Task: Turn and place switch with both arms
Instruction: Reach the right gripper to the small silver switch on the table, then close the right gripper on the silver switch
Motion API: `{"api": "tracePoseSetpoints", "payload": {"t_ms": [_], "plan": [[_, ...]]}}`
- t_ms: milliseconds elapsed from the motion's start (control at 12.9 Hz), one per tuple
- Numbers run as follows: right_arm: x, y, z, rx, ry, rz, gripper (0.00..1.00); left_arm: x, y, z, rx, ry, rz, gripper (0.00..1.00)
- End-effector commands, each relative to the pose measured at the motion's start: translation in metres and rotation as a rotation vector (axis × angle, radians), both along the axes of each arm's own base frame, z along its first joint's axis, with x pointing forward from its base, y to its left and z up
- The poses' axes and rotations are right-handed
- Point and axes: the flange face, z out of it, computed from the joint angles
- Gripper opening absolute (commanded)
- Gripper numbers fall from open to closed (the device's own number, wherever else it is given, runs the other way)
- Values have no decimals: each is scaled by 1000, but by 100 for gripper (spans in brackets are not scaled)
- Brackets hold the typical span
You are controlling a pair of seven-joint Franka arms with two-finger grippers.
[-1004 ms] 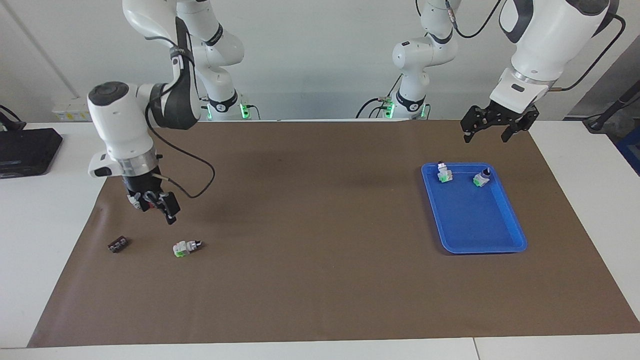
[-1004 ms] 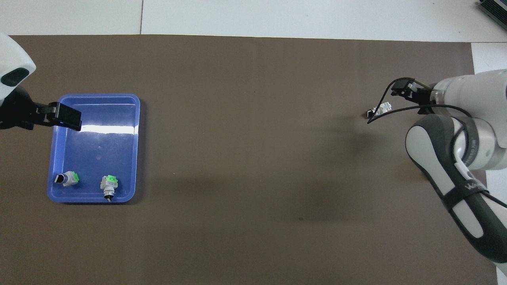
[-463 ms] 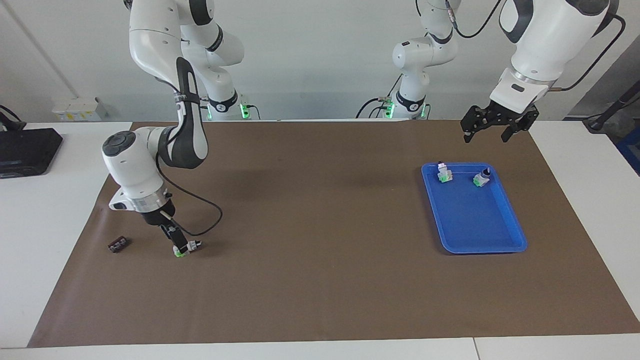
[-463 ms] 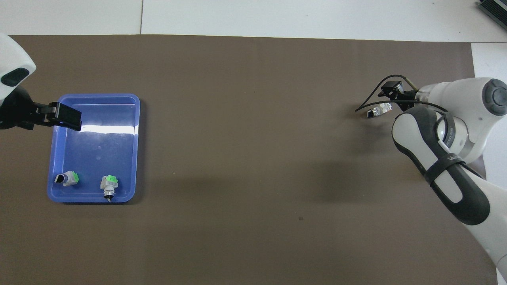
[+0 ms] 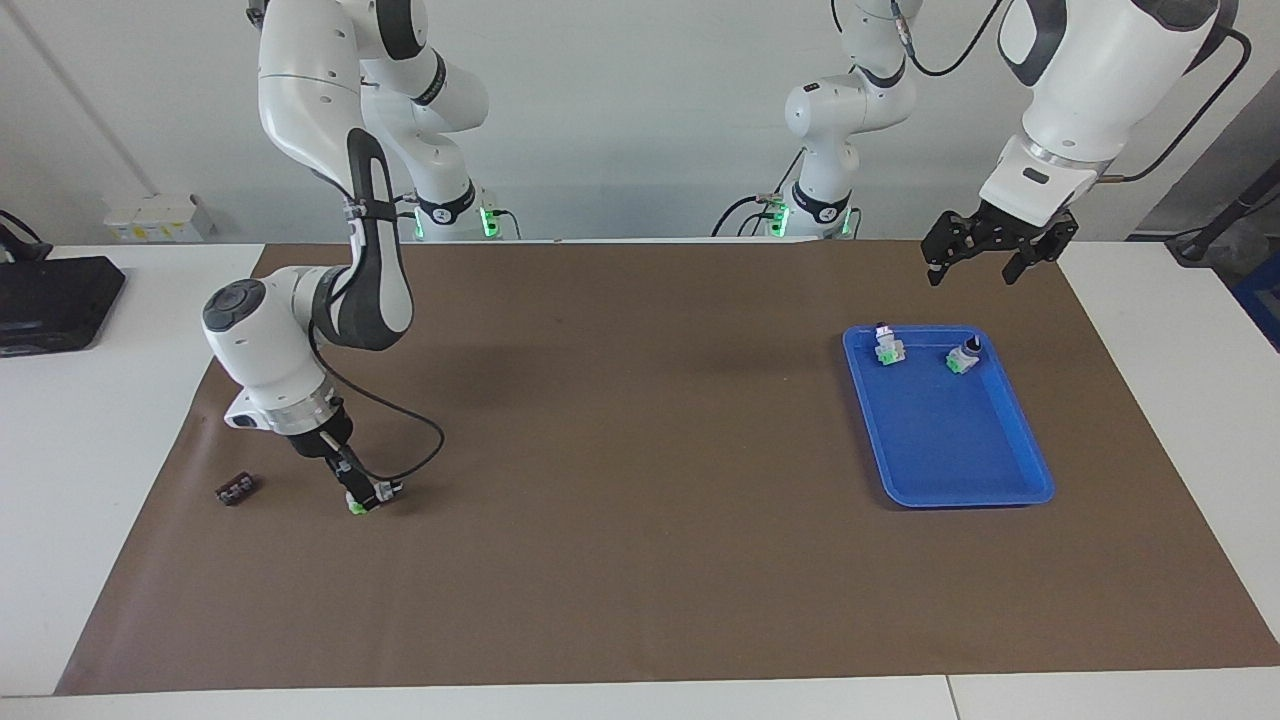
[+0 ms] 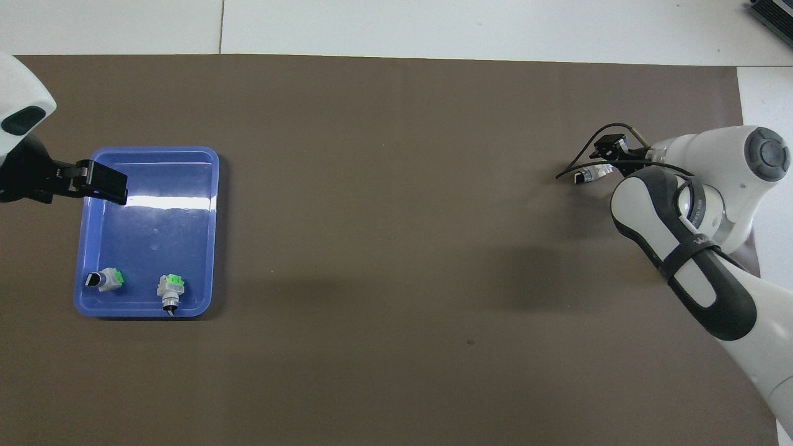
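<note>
The right gripper (image 5: 358,493) is down at the switch (image 5: 372,495) on the mat (image 5: 640,560), fingers open astride it, grip unclear. The left gripper (image 5: 985,262) hangs open, empty, over the tray (image 5: 1020,470).

We see a plain brown mat (image 5: 640,560) on a white table (image 5: 100,420), a glossy blue tray (image 5: 990,490) carrying two white-grey switches (image 5: 887,346) with green sides and black knobs, a small black ribbed block (image 5: 236,489), and white arms (image 5: 300,90) with dark grey joint covers.
</note>
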Motion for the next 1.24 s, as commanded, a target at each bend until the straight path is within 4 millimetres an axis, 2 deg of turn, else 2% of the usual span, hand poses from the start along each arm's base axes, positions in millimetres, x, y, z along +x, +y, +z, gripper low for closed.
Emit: {"api": "tracePoseSetpoints", "payload": {"t_ms": [0, 309, 541, 695, 772, 1158], "plan": [[7, 0, -4, 18, -7, -21, 99, -7, 3, 1, 13, -9, -9, 100], [17, 6, -4, 18, -16, -19, 96, -7, 3, 1, 15, -9, -9, 100], [17, 5, -7, 18, -12, -21, 78, -7, 3, 1, 15, -9, -9, 100], [16, 1, -13, 16, -5, -22, 77, -7, 3, 1, 15, -9, -9, 100], [16, 6, -13, 18, -2, -19, 73, -7, 3, 1, 15, -9, -9, 100], [15, 12, -15, 37, 7, -27, 73, -7, 3, 1, 15, -9, -9, 100]]}}
